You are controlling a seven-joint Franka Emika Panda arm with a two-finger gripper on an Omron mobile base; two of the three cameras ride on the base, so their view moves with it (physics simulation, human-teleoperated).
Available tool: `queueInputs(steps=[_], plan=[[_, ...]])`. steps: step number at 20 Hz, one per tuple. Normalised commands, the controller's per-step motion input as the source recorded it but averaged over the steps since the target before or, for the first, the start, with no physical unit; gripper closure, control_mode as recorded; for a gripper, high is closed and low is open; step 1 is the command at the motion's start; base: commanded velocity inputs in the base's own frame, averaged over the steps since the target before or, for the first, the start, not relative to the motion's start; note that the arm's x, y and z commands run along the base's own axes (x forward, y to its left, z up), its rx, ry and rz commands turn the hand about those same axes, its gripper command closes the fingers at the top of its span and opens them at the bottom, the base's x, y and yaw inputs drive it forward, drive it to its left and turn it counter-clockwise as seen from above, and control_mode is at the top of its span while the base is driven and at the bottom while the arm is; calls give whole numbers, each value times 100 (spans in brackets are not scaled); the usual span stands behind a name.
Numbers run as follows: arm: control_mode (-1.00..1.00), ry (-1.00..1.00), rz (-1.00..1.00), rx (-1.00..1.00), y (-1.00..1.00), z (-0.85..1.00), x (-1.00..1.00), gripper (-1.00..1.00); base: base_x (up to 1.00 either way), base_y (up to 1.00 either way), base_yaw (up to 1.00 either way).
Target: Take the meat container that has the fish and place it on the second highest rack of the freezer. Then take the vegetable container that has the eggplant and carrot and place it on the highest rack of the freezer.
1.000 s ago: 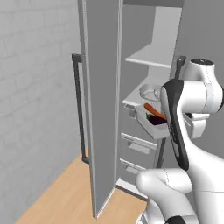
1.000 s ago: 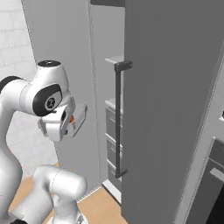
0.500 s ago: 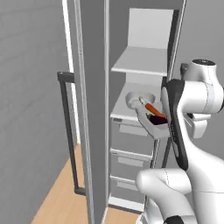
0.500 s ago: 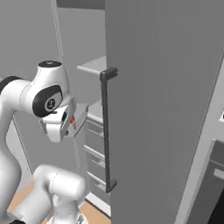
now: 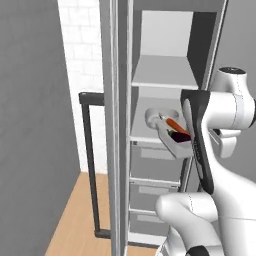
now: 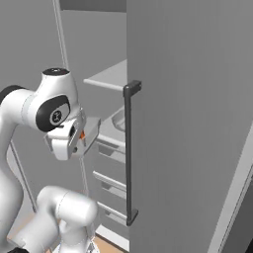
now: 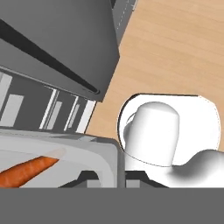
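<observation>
The freezer (image 5: 165, 100) is seen with its door open; pale shelves stand above and drawers below. The vegetable container (image 5: 176, 141), a pale grey tray, is held in front of the shelves, level with the second highest rack (image 5: 145, 134). The carrot (image 5: 176, 125) and the eggplant (image 5: 179, 136) are carried inside it, side by side. The tool (image 7: 110, 174) is closed narrowly on the tray's rim, as shown in the hand view, where the carrot (image 7: 27, 169) lies just behind the translucent wall. A round pale bowl (image 5: 161, 114) is set on the second highest rack, near its middle, just behind the tray. The highest rack (image 5: 165, 75) is located above. Below the hand, a wooden floor (image 7: 175, 48) is visible.
</observation>
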Motion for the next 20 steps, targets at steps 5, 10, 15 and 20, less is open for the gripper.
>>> queueInputs(steps=[5,10,15,20], plan=[[100,0,0,0,0,0,0,100,38,3,-22],[100,0,0,0,0,0,0,100,27,39,-16],[100,0,0,0,0,0,0,100,46,48,-26],[100,0,0,0,0,0,0,100,50,70,-27]])
